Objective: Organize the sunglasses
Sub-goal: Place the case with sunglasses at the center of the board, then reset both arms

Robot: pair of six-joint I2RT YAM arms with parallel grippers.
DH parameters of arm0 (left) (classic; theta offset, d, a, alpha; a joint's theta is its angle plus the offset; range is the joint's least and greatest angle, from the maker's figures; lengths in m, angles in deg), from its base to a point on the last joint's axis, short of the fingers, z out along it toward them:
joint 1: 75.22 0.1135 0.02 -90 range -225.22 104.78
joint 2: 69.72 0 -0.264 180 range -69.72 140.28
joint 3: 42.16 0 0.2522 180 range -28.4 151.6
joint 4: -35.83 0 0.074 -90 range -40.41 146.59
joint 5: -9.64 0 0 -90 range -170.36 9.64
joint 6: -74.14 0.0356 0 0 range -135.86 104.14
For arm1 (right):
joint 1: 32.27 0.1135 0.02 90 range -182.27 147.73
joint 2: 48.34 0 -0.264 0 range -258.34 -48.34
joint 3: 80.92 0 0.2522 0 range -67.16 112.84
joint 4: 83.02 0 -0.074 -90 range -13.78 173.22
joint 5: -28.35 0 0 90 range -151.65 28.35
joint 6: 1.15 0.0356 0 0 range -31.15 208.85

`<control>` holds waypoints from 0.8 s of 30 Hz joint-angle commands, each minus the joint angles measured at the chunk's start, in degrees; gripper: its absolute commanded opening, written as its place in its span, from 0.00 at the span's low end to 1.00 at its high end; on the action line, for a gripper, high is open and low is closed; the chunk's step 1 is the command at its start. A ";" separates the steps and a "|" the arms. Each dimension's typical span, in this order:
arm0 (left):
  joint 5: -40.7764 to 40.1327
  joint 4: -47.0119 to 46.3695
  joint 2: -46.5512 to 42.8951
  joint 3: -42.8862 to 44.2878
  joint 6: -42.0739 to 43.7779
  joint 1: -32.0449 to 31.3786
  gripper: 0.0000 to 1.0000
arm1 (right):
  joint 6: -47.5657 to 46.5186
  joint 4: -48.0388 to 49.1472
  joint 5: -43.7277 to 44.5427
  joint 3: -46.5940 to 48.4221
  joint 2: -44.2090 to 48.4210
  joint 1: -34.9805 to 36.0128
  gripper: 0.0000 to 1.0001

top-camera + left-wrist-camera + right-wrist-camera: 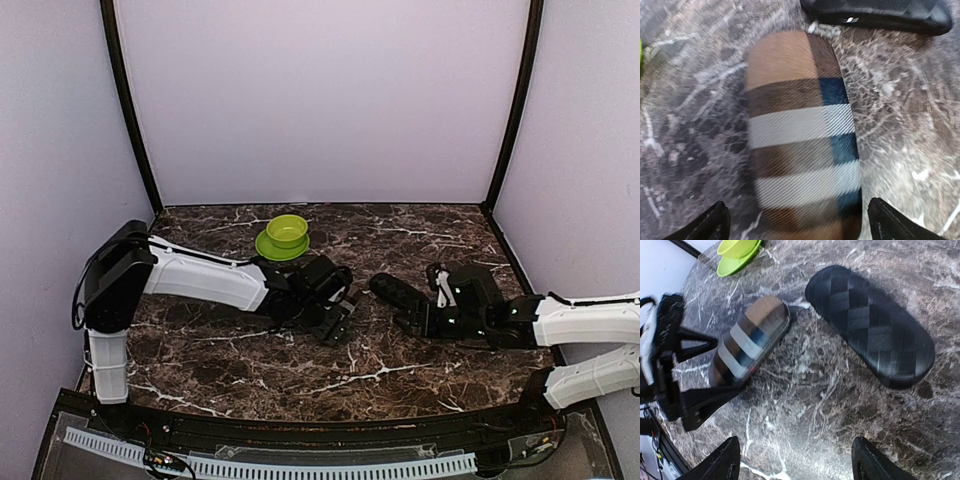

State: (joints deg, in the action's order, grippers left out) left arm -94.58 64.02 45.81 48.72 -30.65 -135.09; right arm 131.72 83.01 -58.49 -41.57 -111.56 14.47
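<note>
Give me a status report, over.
Left gripper open astride brown-and-beige striped case; right gripper open, empty. Black woven oblong case lies apart. No sunglasses visible; both cases shut.

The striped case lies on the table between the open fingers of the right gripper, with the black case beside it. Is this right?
Not quite: the striped case lies between the open fingers of the left gripper, not the right, as the left wrist view shows. The black case is indeed beside it.
</note>
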 commanded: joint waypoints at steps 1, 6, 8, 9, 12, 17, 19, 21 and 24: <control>-1.61 -3.39 -10.74 -3.84 1.35 0.28 0.99 | -4.59 -5.64 3.54 5.95 -0.32 -1.02 0.80; -3.61 -5.07 -19.44 -9.70 1.62 1.22 0.99 | -7.74 -14.38 7.98 11.41 -0.23 -2.14 0.94; -4.64 -6.19 -23.35 -12.74 1.65 2.22 0.99 | -9.09 -16.94 9.27 13.20 0.32 -2.86 0.97; -5.24 -6.97 -25.44 -14.64 1.86 2.87 0.99 | -9.53 -18.22 9.94 14.08 0.66 -3.28 0.99; -7.12 -9.06 -31.46 -19.54 2.47 5.80 0.99 | -11.56 -21.91 11.93 17.09 1.78 -4.91 1.00; -9.76 -12.95 -42.53 -27.68 2.13 11.50 0.99 | -16.19 -25.33 20.09 21.50 5.10 -5.38 1.00; -14.09 -14.97 -48.19 -31.67 1.49 12.66 0.99 | -18.55 -22.85 23.62 20.48 8.46 -5.35 1.00; -18.34 -17.44 -52.53 -35.72 0.97 13.01 0.99 | -20.38 -20.15 25.76 19.21 11.55 -5.49 1.00; -22.58 -21.55 -62.27 -42.46 3.00 13.27 0.99 | -21.66 -19.85 30.91 18.13 14.09 -5.52 1.00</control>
State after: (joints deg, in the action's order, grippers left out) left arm -108.87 49.51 -6.45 13.10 -28.94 -122.22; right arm 114.17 60.92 -36.70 -22.08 -100.44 9.23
